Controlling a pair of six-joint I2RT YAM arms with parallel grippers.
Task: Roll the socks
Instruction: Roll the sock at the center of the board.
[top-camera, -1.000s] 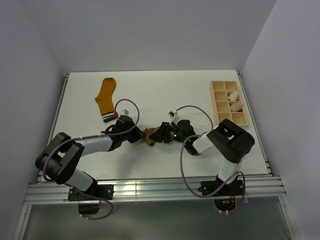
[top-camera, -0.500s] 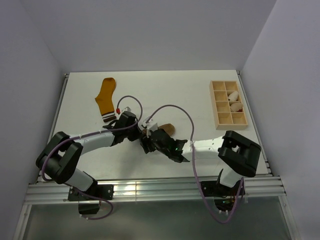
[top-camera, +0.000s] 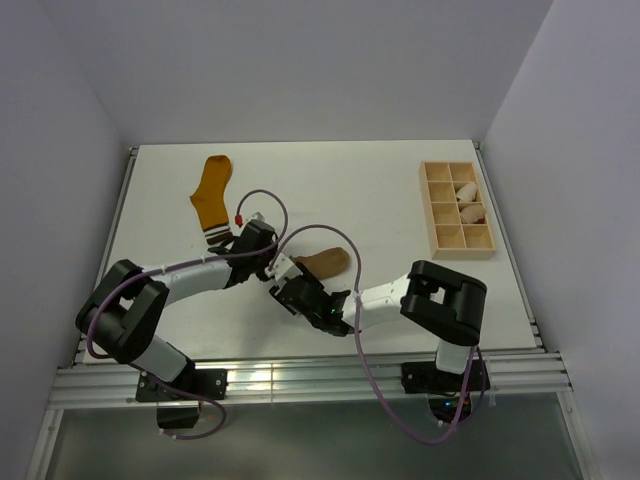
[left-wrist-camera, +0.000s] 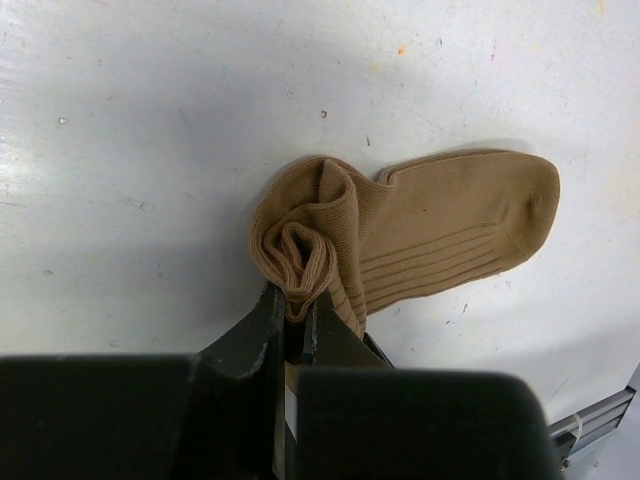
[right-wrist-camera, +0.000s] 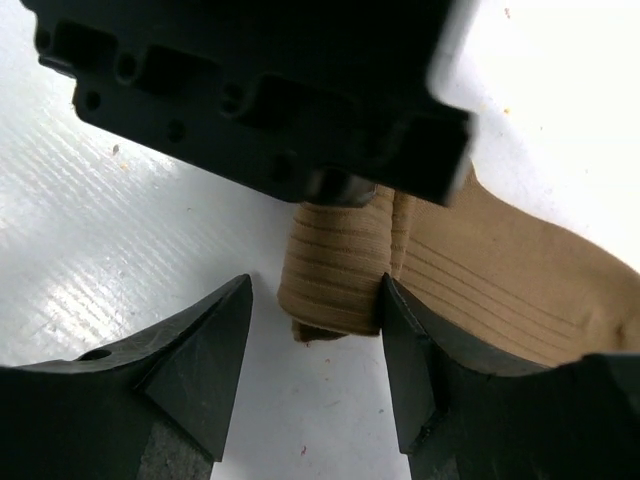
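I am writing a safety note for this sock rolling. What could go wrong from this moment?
1. The left pincer pinches only a small fold of the rolled end of the tan sock; it may slip and unroll.
2. The open right pincer sits very close to the left one; closing could strike it or push the rolled end loose.

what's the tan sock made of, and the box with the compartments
Tan sock: soft knit fabric, matte, shown by its fine ribs and floppy rolled end. Box: probably pale bare wood, from its light tan colour and thin dividers; too small to be sure.
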